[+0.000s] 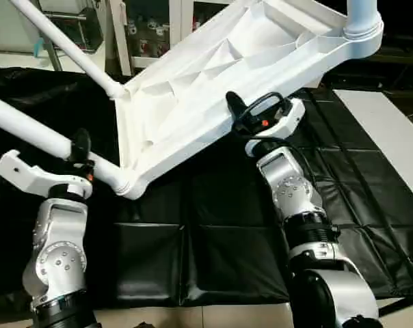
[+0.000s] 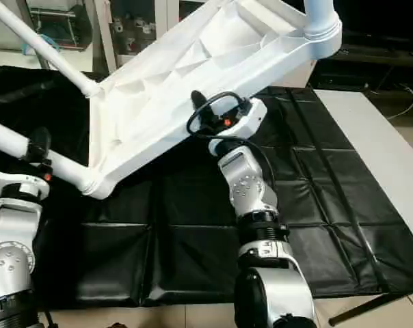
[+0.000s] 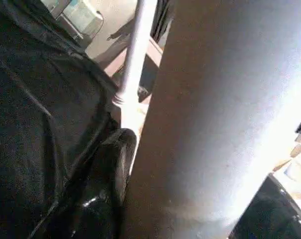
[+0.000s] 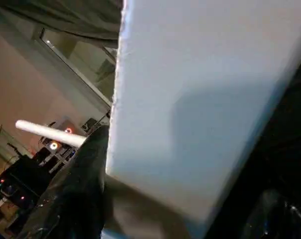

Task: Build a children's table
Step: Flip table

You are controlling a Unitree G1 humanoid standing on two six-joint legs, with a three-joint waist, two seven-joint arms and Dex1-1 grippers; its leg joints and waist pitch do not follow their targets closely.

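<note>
White plastic: the children's table top [image 1: 213,82] is tipped up on its side, X-ribbed underside facing the robot, above a black sheet covering a work table.
Legs fitted: three show in corner sockets. One leg [image 1: 35,130] runs out from the lowest corner toward the robot's left, a second leg [image 1: 63,44] rises from the next corner along that short edge, and a third leg [image 1: 362,14] stands in the far raised corner on the right.
Legs left: the fourth corner is out of the frame, so whether its leg is in cannot be told.
Left gripper [image 1: 80,154]: jaws pinching the lowest leg just beside its socket; the left wrist view has the white leg [image 3: 215,119] pressed against a black finger [image 3: 113,164].
Right gripper [image 1: 251,113]: at the long lower edge rail of the top; the right wrist view has that white edge [image 4: 200,99] between its black fingers [image 4: 75,194]. How far the jaws have come together on it, or whether they grip it yet, cannot be told.
Stage, as a judgement: well along, with most legs seated; what seems left is to check or fit the last leg, then turn the table onto its feet.
Surroundings: a white bench [image 1: 391,137] lies to the right of the sheet.
</note>
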